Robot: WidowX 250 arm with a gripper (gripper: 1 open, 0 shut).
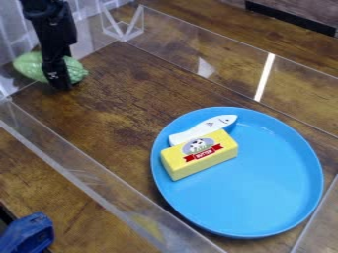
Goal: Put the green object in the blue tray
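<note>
Nearest the camera, at the bottom left corner, a blue plastic object pokes into view below a clear acrylic wall (93,168) that runs diagonally across the wooden table (145,99). Just past that wall, right of centre, sits the blue tray (278,188), round and shallow. On its left part lies a yellow block (200,155) with a small picture label on top, and touching the block's far edge, a white object (205,126), long and narrow, pointing toward the tray's far rim. Bare wood between tray and arm, with window glare streaks. Far left, well apart from the tray, the green object (32,66) lies on the table beside the far acrylic panel. The black gripper (55,75) points steeply down right at it, fingers spread wide, tips down at table level over the object's right part; green shows on both sides of the gripper. Contact cannot be told from this view.
</note>
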